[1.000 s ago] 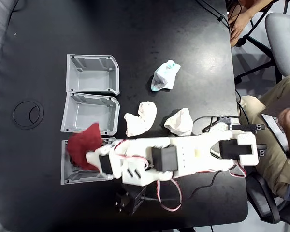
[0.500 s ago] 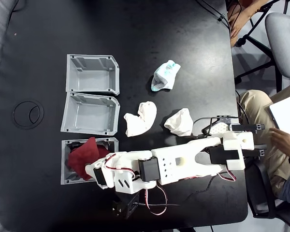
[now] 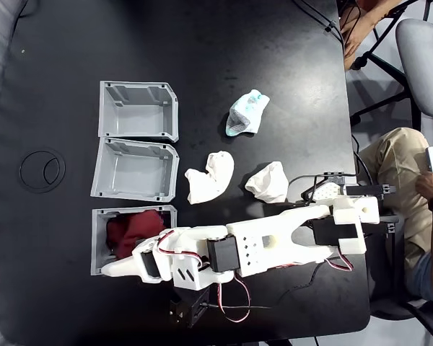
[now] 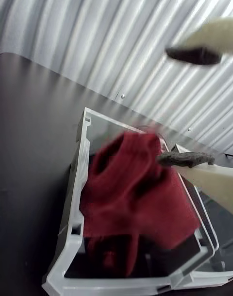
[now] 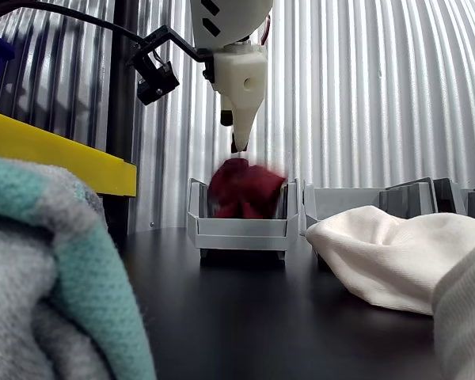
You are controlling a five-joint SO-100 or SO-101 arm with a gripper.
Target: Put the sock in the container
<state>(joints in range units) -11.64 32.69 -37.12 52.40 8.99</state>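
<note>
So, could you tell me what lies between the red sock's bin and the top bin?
In the fixed view, another grey bin sits between the sock's bin and the top bin.

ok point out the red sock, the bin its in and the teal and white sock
red sock (image 3: 133,229), fixed view, middle of the fabric
bin (image 3: 96,241), fixed view, left wall
teal and white sock (image 3: 247,112), fixed view, centre of the bundle

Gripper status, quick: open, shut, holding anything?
Gripper: open, holding nothing; the red sock lies released in the grey bin.
</note>
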